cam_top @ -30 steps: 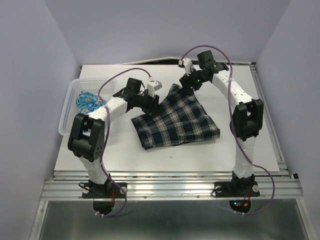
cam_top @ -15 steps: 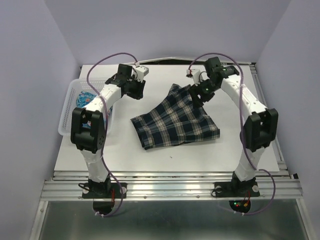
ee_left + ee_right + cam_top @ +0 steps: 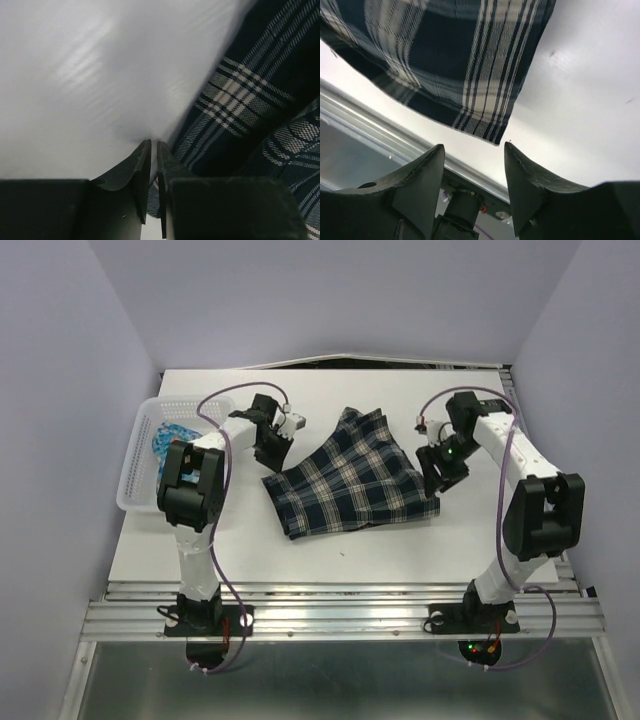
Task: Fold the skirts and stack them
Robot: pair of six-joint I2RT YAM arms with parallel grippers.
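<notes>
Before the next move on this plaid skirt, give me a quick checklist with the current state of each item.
1. Left gripper free of cloth: ok. It is nearly shut beside the plaid skirt's edge, with nothing between its fingers.
2. Right gripper ready to grasp: ok. It is open, with the skirt's corner just ahead and not gripped.
3. Plaid skirt wholly on the table: ok.
4. Plaid skirt's fold finished and neat: cannot tell.
5. Floral skirt folded and stacked: not ok. It lies in the basket.
</notes>
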